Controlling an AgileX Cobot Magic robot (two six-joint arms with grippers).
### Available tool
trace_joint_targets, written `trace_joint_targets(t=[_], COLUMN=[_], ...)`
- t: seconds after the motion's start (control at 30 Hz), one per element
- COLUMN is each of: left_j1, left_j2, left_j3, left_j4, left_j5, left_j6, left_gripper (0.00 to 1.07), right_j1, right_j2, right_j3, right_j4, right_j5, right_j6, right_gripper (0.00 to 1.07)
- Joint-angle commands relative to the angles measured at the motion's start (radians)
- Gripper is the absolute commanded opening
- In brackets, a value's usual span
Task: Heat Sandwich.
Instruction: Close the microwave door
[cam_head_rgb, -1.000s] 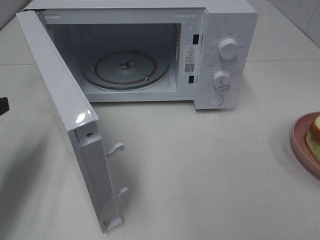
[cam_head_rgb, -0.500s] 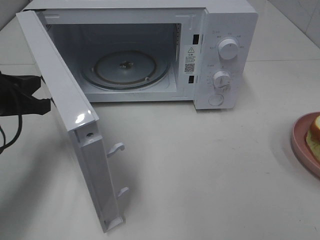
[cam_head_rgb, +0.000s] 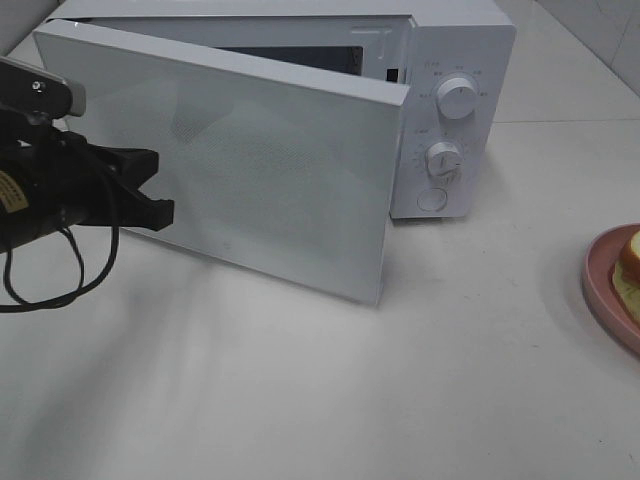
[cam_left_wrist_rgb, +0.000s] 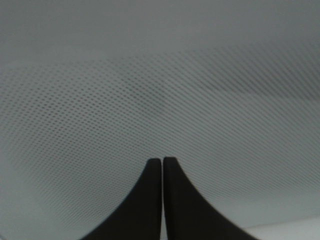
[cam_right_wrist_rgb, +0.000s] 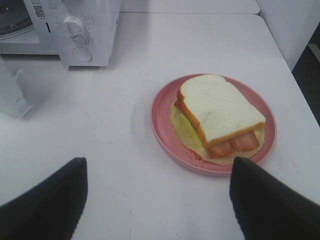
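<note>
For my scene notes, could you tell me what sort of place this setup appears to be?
Probably a kitchen-style test bench: a white microwave stands on a plain white table, with a sandwich on a pink plate.

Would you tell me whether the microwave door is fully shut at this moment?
Not fully shut. The microwave door stands ajar, its free edge off the body, with the shut left gripper against it.

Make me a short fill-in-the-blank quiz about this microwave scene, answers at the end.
1. The sandwich lies on a ____ plate.
2. The left gripper has its fingers ____, against the microwave door.
3. The microwave has ____ round knobs.
4. The right gripper is ____.

Answers: pink; shut; two; open
</note>
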Motion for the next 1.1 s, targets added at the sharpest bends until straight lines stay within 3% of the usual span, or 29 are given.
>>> trace_joint_targets(t=[0.03, 1.1], left_j1=[-0.051, -0.268], left_j2=[0.031, 0.227], left_j3=[-0.05, -0.41], left_j4=[-0.039, -0.082], left_j5=[-0.014, 0.115], left_j6=[-0.006, -0.006], left_gripper=[0.0, 0.0], right_j1=[-0.008, -0.008], right_j2=[-0.026, -0.026], right_j3=[0.005, 0.005], right_j4=[0.002, 0.002], right_j5=[-0.007, -0.007], right_j6=[-0.007, -0.008], right_gripper=[0.76, 0.76])
